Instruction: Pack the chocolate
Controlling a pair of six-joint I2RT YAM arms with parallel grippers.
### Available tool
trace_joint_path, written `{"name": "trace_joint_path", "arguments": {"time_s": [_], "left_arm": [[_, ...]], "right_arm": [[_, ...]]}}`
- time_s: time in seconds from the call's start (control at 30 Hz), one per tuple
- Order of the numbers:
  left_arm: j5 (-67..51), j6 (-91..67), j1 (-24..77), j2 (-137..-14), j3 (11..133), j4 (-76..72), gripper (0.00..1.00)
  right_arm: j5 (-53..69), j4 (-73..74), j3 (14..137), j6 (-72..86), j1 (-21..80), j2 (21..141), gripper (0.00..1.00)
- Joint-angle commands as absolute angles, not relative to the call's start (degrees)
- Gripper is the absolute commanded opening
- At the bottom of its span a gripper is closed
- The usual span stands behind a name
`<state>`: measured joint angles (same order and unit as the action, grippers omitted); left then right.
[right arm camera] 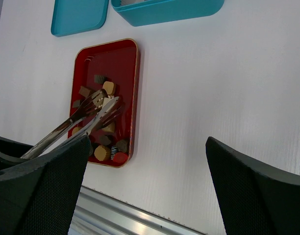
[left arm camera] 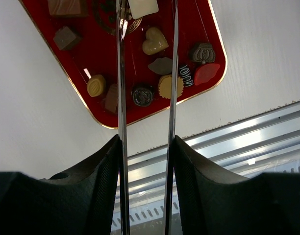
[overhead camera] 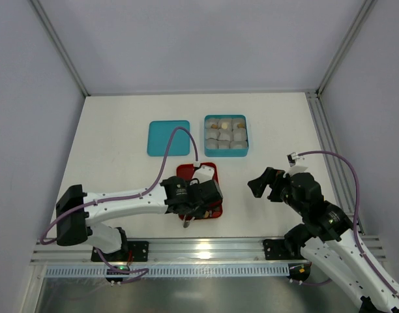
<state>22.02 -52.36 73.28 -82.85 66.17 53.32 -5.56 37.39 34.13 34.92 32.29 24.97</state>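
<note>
The chocolate (left arm camera: 155, 41) lies loose in the red tray (right arm camera: 124, 63), left of centre in the right wrist view. The pieces are small and glossy: a cream heart, a tan fluted round, dark squares, red lips. Thin, mirror-smooth metal tongs (right arm camera: 92, 113) reach over them, squeezed part-way by the left gripper (left arm camera: 146, 147), its ribbed black pads clamping both arms. Whether a piece sits between the tips I cannot tell.

To pick well, straddle one isolated piece, close gently so the slick blades do not flick it, then lift straight.

The teal box (overhead camera: 226, 154) of crinkled paper cups (overhead camera: 225, 137) sits above the tray, with its lid (overhead camera: 168, 137) to the left. The right gripper (overhead camera: 268, 186) hangs wide open and empty over the white bench (overhead camera: 115, 130).
</note>
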Motion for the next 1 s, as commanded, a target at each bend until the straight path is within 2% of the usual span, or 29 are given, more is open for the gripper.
{"name": "trace_joint_path", "arguments": {"time_s": [0.0,0.5,0.97], "left_arm": [[24.25,-53.88,73.92,-82.79,66.09,51.77,0.45],[26.10,-52.56,74.44,-81.83,68.20,56.07,0.28],[28.21,-47.12,71.82,-79.10,77.51,58.01,0.28]], "right_arm": [[-5.62,36.65,33.93,35.15,32.43,24.17,1.00],[-5.36,36.12,33.75,35.16,32.52,24.35,1.00],[-5.71,36.30,34.10,35.16,32.61,24.26,1.00]]}}
